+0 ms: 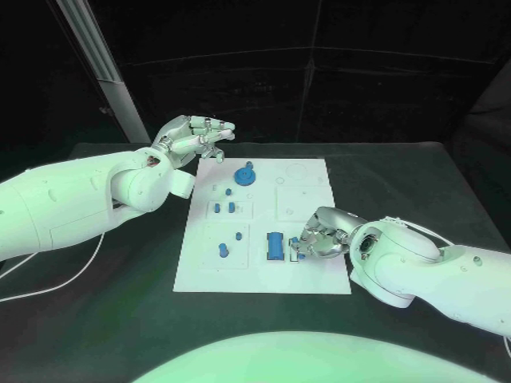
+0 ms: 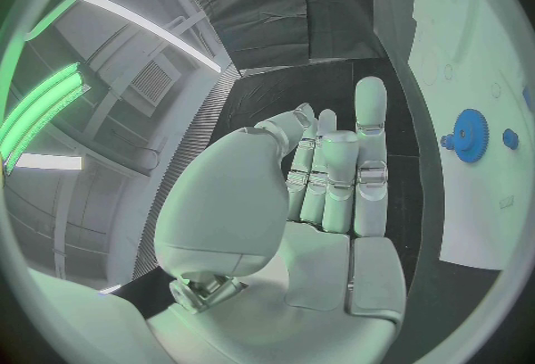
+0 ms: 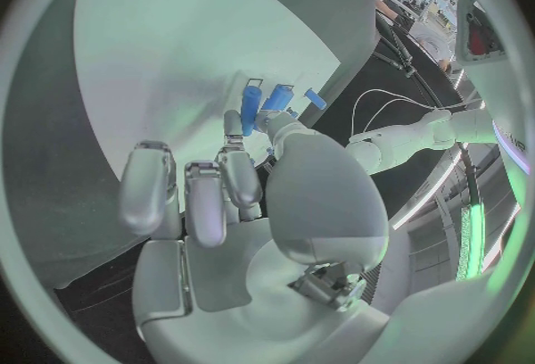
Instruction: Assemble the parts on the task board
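Right hand point(image 1: 323, 233) sits low over the near right part of the task board point(image 1: 307, 279), its fingers curled down toward the white plate. In the right wrist view the right hand point(image 3: 240, 203) has its thumb and one fingertip meeting at a small blue part point(image 3: 264, 121), and more blue pieces lie just beyond those fingertips; whether the part is truly pinched or merely touched I cannot tell. In the head view a blue block-shaped part point(image 1: 275, 245) lies on the board just beside this hand, on the side toward the left arm, and a tiny blue piece point(image 1: 300, 257) shows right at the fingertips.

Left hand point(image 1: 195, 137) hovers off the far left corner of the board, above the black table point(image 1: 428, 171), with its fingers loosely apart and nothing between them. The left wrist view shows the left hand point(image 2: 324, 194) with fingers extended side by side, empty. Near this hand, on the board's far end, stands a blue gear point(image 1: 247, 173), also visible as a toothed blue disc point(image 2: 469, 134) in the left wrist view. Farther from the left hand, toward the middle of the board, several small blue pegs point(image 1: 222, 207) stand in a cluster, and another blue part point(image 1: 223, 250) sits closer to the near edge, well apart from the right hand.
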